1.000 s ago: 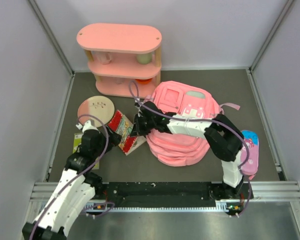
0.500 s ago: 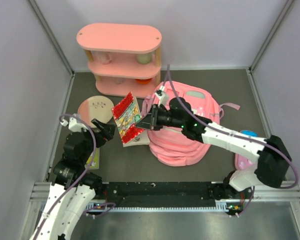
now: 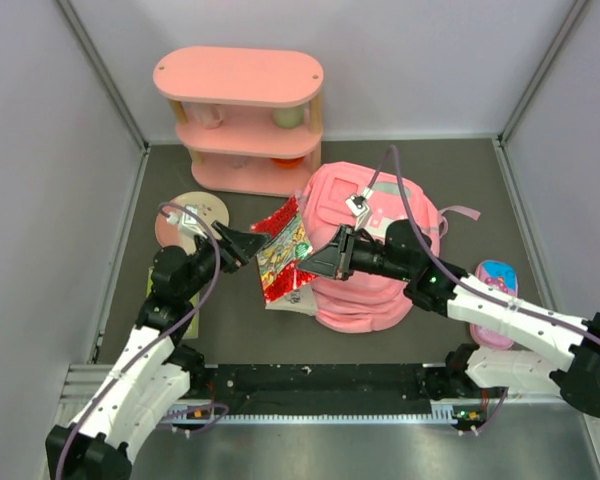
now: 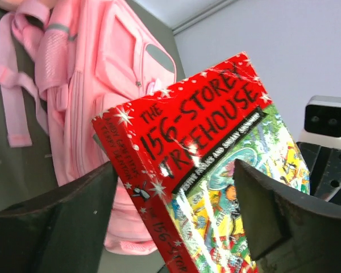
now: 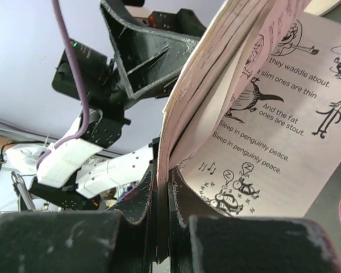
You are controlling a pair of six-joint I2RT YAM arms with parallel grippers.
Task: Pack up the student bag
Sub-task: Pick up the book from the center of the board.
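My right gripper (image 3: 322, 262) is clamped tight on one edge of a red book (image 3: 285, 255) and holds it tilted, up off the table. In its wrist view the pages fan out just above the closed fingers. My left gripper (image 3: 248, 243) is spread wide at the book's opposite edge. In its wrist view the cover, titled "The 156-Storey Treehouse", sits between the two fingers, and I cannot tell whether either one touches it. The student bag (image 3: 365, 300) lies flat just right of my right gripper's fingertips, under its wrist, and beyond the book from my left gripper. A pink shelf (image 3: 240, 120) stands well beyond both grippers. A pencil case (image 3: 495, 285) lies far right of the right gripper.
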